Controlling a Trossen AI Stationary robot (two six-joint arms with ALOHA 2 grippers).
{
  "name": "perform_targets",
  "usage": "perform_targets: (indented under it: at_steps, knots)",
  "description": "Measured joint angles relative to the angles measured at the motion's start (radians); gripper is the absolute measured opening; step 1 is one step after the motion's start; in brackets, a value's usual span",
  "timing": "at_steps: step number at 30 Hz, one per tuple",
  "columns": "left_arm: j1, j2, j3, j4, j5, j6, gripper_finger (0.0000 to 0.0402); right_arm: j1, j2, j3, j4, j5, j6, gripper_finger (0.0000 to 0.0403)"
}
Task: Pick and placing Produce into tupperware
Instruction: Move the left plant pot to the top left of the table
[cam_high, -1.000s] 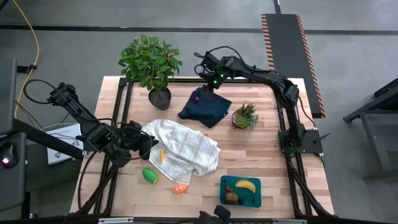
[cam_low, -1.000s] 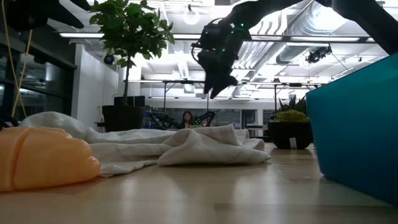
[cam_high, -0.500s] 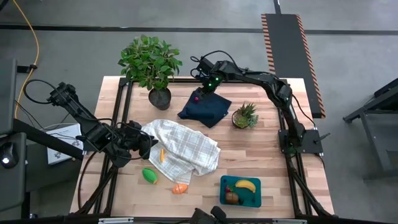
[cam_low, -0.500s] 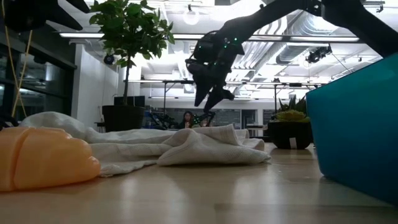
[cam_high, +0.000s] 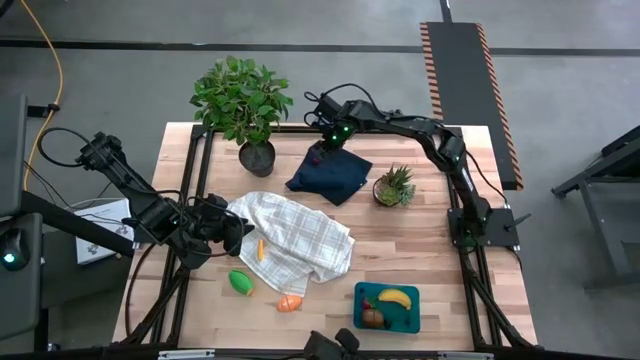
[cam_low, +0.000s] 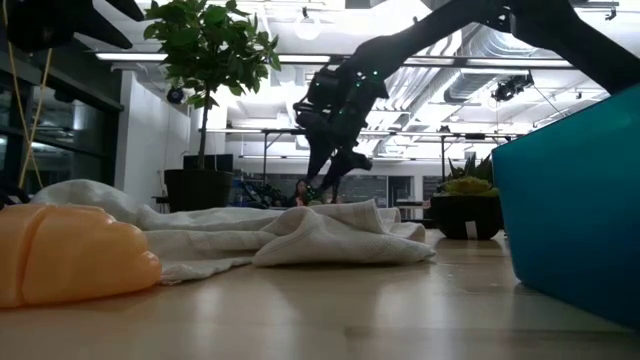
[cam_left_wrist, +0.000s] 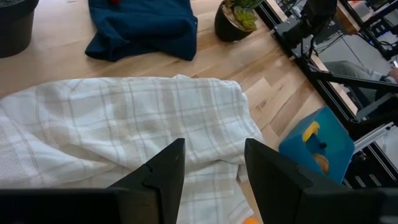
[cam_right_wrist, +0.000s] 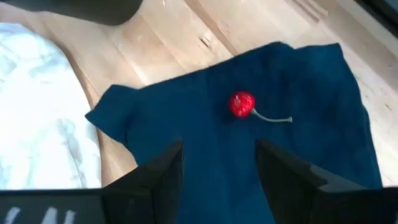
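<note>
A red berry (cam_right_wrist: 241, 103) with a thin stem lies on the dark navy cloth (cam_high: 330, 172) at the table's far side. My right gripper (cam_high: 321, 149) hangs open just above it; it also shows in its wrist view (cam_right_wrist: 217, 152) and in the low view (cam_low: 325, 185). The teal tupperware (cam_high: 410, 318) at the near right holds a yellow banana (cam_high: 394, 297) and a brown round piece (cam_high: 373, 318). A green piece (cam_high: 240, 282) and an orange piece (cam_high: 289, 302) lie on the wood. A small orange piece (cam_high: 260, 249) lies on the white checked cloth (cam_high: 295, 240). My left gripper (cam_high: 240, 232) waits open over that cloth's left edge.
A large leafy potted plant (cam_high: 243, 100) stands at the far left, close to the navy cloth. A small spiky potted plant (cam_high: 394, 186) stands right of the navy cloth. In the low view the orange piece (cam_low: 70, 265) and the tupperware wall (cam_low: 580, 200) are nearest.
My right gripper has come down and a little toward the table's left, onto the spot above the red berry on the navy cloth. Its fingers stay apart.
</note>
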Motion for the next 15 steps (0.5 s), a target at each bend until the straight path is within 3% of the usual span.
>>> perform_targets:
  at_steps: [15]
  knots:
    - [0.0,0.0,0.0,0.003,0.031,-0.021,0.0156,-0.002,0.032,0.001,0.071,-0.015,0.029,0.0188]
